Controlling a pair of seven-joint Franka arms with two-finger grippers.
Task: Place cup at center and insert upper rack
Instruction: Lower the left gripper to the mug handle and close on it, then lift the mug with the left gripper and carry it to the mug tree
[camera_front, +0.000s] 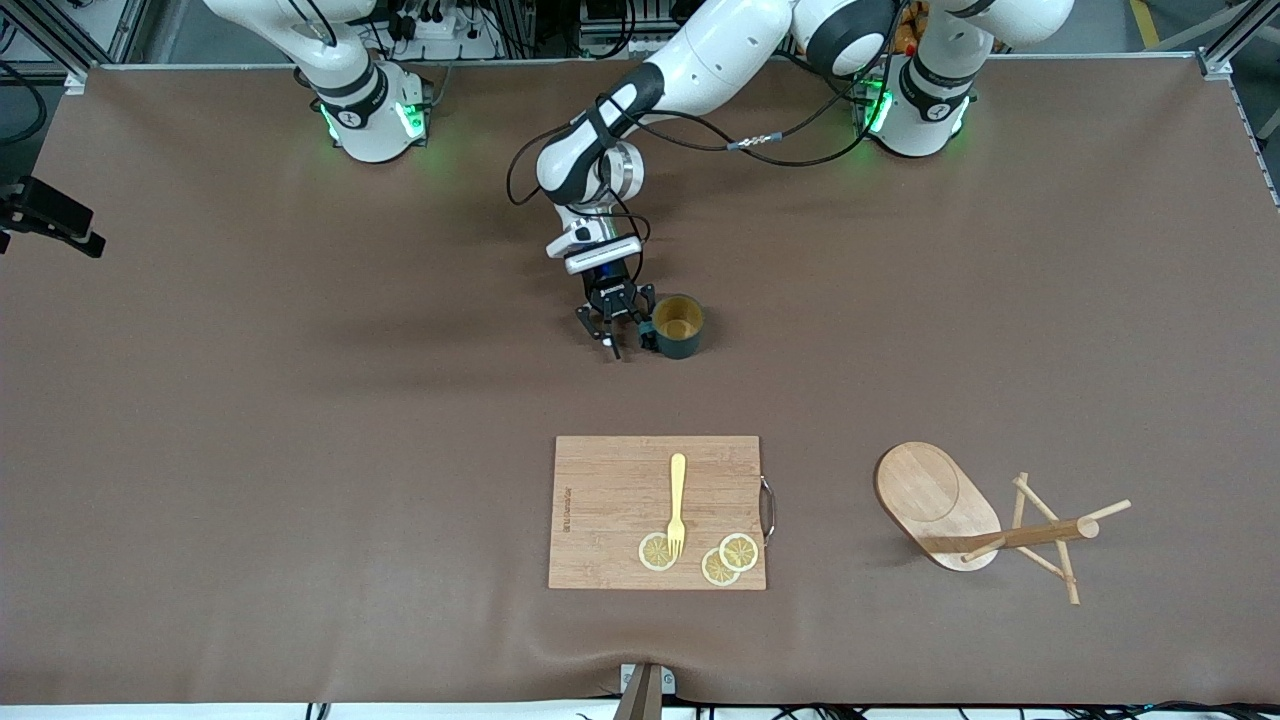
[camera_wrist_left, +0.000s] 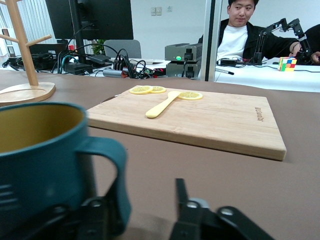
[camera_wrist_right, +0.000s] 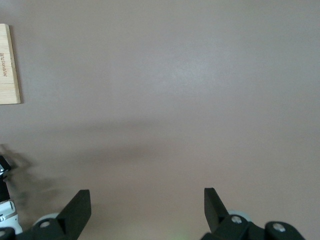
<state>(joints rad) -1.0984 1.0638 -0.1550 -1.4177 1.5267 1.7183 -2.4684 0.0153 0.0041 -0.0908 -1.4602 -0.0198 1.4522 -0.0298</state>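
On the bench (camera_front: 300, 450), the cup (camera_front: 682, 340) sits mid-table, board (camera_front: 620, 480) at its 6 o'clock and rack (camera_front: 935, 500) at 4. The placing isn't done yet. Your left pincer (camera_front: 627, 340) is closing at the cup's handle, so grip it and place the cup at the center, then fetch the rack. The right pincer (camera_wrist_right: 147, 205) waits, spread, over bare bench.

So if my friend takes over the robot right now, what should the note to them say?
Left gripper: closing, low at the table, one finger beside the handle of the small dark teal-green cup; not gripping it.
Right gripper: open, waiting above bare brown table cover.
The cup stands upright near the table's middle, farther from the front camera than the rectangular wooden cutting board.
The light wooden mug tree stands toward the left arm's end of the table.
Done: nothing placed yet. Left: grip the cup and place it at the center, then handle the mug tree.
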